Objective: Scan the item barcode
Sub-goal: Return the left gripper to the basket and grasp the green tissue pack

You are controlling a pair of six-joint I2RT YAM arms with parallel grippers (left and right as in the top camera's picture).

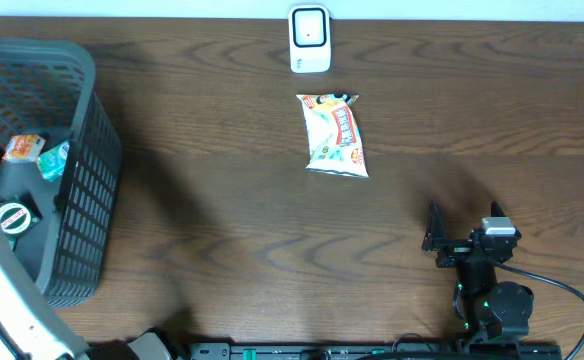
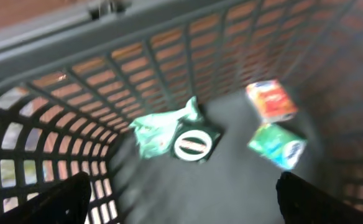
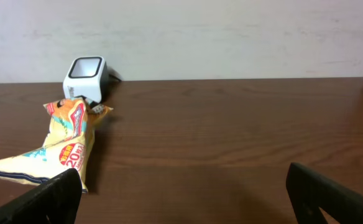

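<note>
At the far left of the worktop (image 1: pixel 272 250) stands a dark mesh basket (image 1: pixel 82 150). The left tool (image 2: pixel 183 180) hangs inside it, fingers wide apart and gripping nothing. On the basket floor lie a crumpled green packet (image 2: pixel 156 130), a dark packet with a round label (image 2: pixel 194 144) touching it, an orange-red packet (image 2: pixel 270 99) and a teal packet (image 2: pixel 278 144). The blur makes it hard to tell which of the touching pair overlaps the other.

Near the middle lies the snack bag (image 1: pixel 335 135), flat, its long axis running away from the robot and slightly slanted. Its far end points at the white scanner (image 1: pixel 310 40) just beyond. To the right, well apart from the bag, the right tool (image 1: pixel 463 210) gapes empty, facing them.
</note>
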